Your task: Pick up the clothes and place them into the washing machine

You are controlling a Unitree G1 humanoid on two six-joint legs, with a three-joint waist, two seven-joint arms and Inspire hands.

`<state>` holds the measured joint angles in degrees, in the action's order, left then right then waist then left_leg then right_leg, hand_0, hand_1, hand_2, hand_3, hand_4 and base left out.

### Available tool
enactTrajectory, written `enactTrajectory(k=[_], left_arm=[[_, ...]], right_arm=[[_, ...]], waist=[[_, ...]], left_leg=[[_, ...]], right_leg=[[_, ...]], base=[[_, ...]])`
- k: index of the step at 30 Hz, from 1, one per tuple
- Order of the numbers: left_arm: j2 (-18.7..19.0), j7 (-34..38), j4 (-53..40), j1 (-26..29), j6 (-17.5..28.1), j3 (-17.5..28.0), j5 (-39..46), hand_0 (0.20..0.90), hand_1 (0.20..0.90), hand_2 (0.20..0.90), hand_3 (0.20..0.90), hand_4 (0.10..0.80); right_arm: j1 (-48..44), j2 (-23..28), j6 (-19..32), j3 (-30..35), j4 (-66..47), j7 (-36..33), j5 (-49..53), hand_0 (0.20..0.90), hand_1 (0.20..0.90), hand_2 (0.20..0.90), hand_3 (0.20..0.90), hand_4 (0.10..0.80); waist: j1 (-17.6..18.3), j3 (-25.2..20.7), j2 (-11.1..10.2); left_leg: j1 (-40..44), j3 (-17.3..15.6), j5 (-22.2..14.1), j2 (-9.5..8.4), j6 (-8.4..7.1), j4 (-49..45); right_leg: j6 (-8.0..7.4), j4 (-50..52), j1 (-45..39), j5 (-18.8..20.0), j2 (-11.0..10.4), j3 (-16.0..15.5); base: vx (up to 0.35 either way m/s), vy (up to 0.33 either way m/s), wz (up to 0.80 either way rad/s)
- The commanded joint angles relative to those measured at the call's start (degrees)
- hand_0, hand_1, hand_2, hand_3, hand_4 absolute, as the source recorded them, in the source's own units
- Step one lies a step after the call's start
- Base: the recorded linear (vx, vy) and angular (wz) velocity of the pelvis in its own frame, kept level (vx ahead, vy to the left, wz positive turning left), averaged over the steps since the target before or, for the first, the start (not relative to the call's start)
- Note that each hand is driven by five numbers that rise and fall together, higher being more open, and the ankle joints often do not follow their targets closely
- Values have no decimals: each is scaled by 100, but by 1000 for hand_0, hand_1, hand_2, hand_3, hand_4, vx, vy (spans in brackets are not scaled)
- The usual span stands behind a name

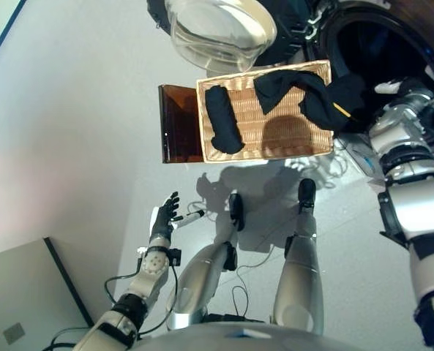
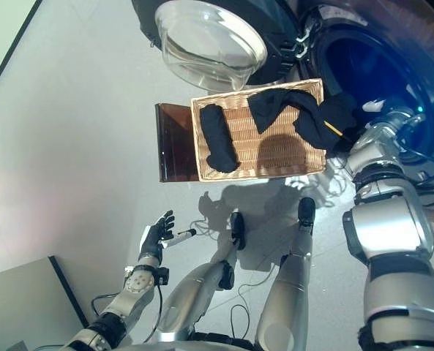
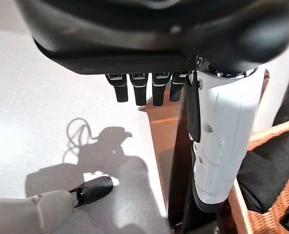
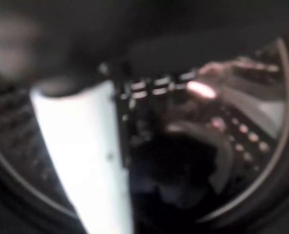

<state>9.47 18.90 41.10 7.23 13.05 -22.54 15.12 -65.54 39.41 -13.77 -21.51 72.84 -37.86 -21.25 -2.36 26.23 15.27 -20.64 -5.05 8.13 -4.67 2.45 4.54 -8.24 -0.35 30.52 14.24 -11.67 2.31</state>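
We judge the task to be underway but far from finished. The shallow woven wicker basket sits on a brown wooden stand before the front-loading washing machine with its dark round drum opening, whose glass-bowled door stands swung open. Two dark garments are in the basket: a rolled black cloth lying toward its left end, and a larger crumpled black garment draped over the right corner toward the drum. Our right robot hand reaches to the mouth of the drum; its wrist view looks into the perforated steel interior, where a dark mass may be cloth, and its fingers are open. Our left robot hand hangs low over the floor, well apart from the basket, fingers spread and empty. What remains, as we read it, is at least both garments in the basket.
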Motion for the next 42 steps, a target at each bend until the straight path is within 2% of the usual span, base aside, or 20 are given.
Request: enactTrajectory(k=[1,8,21,32,42], left_arm=[[69,267,292,121,318,270,-161,900,900,900,900,800],[-21,292,368,121,378,376,-260,900,900,900,900,800],[-50,367,398,131,440,385,-357,900,900,900,900,800],[-57,401,467,130,452,378,-358,900,900,900,900,800],[69,334,262,58,514,323,-275,900,900,900,900,800]], right_arm=[[-454,634,21,-718,-620,-656,-1005,900,900,900,900,800],[511,406,-103,-538,-1241,-668,-1836,900,900,900,900,800],[1106,-157,-58,-590,-1713,-481,-2415,900,900,900,900,800],[981,-476,41,-952,-1823,-230,-2707,900,900,900,900,800],[403,-539,-63,-1511,-1024,96,-2993,900,900,900,900,800]], waist=[[-83,-161,-50],[-15,-94,-75],[36,-4,-110],[38,42,-161],[-61,127,-97]], left_leg=[[-52,95,-85,13,-565,-12],[-50,73,-116,21,-545,-43],[-96,36,-123,28,-537,-82],[-146,17,-123,34,-536,-123],[-226,47,-78,14,-558,-145]], right_leg=[[305,1119,64,-1195,470,-143],[312,1168,98,-1218,487,-123],[319,1196,175,-1203,502,-84],[320,1231,237,-1190,498,-73],[328,1229,301,-1163,488,-102]], base=[[0,0,0],[0,1,-2],[-1,1,-1],[-1,0,0],[-7,0,3]])
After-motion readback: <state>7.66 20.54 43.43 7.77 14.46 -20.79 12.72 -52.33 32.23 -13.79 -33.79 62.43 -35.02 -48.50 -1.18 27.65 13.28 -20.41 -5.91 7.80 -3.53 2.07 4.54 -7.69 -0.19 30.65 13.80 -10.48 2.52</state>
